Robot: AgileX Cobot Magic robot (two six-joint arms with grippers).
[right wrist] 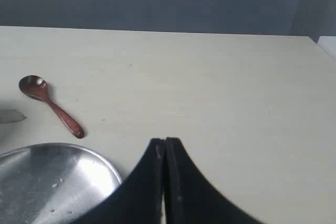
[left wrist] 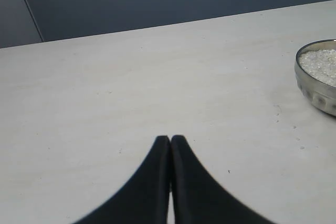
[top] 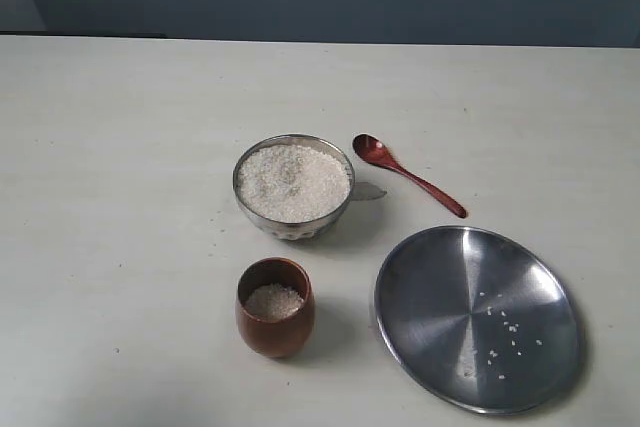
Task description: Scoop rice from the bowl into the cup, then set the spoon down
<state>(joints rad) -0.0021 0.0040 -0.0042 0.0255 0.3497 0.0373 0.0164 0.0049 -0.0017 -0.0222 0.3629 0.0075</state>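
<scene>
The steel bowl (top: 293, 187) sits mid-table, heaped with white rice (top: 292, 181); its rim also shows in the left wrist view as the bowl (left wrist: 317, 75). In front of it stands the wooden cup (top: 275, 306), holding a little rice (top: 274, 301). The wooden spoon (top: 405, 173) lies flat on the table right of the bowl, and the right wrist view shows the same spoon (right wrist: 50, 104). My left gripper (left wrist: 170, 138) is shut and empty over bare table. My right gripper (right wrist: 165, 141) is shut and empty, away from the spoon. Neither gripper appears in the exterior view.
A flat steel plate (top: 476, 317) lies at the front right with several loose grains on it; its rim shows in the right wrist view as the plate (right wrist: 58, 150). A dark wall runs behind the table's far edge (top: 320, 41).
</scene>
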